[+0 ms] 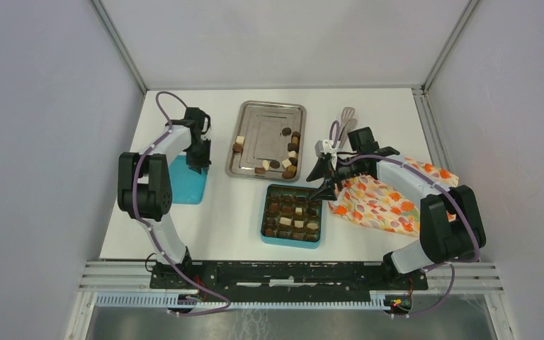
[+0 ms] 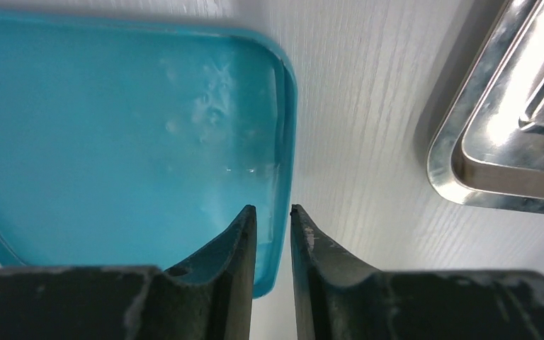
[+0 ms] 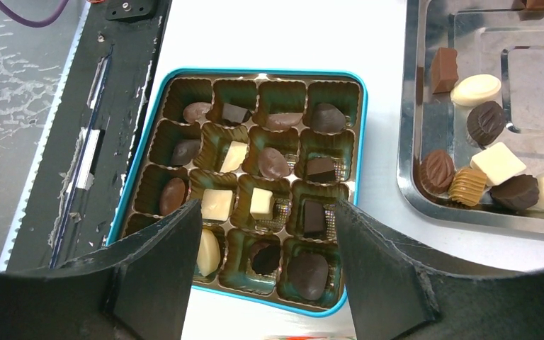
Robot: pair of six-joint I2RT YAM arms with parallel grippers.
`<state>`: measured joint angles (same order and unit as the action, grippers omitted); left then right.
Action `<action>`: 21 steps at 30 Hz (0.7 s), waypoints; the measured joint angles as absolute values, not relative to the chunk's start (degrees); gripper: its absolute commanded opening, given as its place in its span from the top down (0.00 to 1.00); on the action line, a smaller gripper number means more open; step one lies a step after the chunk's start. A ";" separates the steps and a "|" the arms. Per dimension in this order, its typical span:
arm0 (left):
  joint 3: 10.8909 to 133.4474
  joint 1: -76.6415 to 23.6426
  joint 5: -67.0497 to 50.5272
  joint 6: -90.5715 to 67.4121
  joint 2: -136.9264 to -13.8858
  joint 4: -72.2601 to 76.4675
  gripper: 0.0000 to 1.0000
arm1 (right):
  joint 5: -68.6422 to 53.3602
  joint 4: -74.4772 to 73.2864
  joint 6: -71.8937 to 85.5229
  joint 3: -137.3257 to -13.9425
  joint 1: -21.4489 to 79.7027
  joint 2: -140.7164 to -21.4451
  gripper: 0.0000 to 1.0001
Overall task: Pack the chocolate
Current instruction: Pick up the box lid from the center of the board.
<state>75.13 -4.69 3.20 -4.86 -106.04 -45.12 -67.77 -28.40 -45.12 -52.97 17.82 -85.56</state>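
"Chocolate pieces (image 3: 262, 203): how many in the teal compartmented box (image 1: 290, 241)?"

"Fifteen that I can count, one to a cup, in dark, brown and white. The sixteenth cup hides behind a finger of the right gripper (image 3: 268, 205)."

"And loose ones?"

"Seven whole on the steel tray (image 3: 538, 106) in the right wrist view, two cut by the frame. From above, two more sit apart at the tray's left side."

"What lies around?"

"One teal lid (image 2: 113, 127) left of the tray. One orange floral cloth (image 1: 379, 205) right of the box, with the right arm (image 1: 411, 180) stretched over it. One grey metal utensil (image 1: 348, 113) beyond."

"The arms?"

"The right gripper hangs by the box's right edge, jaws wide, nothing between. The left arm (image 1: 145, 184) is folded, wrist pointing down. The left gripper (image 2: 273, 211) shows a narrow gap with the lid's rim lined up in it. Whether it touches, I cannot tell."
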 measured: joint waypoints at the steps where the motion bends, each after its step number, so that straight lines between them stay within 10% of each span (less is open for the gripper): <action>1: 74.56 -4.75 3.31 -4.89 -105.75 -45.10 0.71 | -67.81 -28.42 -45.17 -53.08 17.82 -85.65 0.26; 14: 72.25 -6.52 3.36 -4.86 -106.00 -45.25 0.71 | -68.14 -28.80 -45.34 -53.25 17.50 -86.41 0.26; 21: 72.36 -6.63 4.19 -4.89 -108.66 -45.52 0.90 | -68.14 -28.93 -45.43 -53.25 17.45 -86.50 0.26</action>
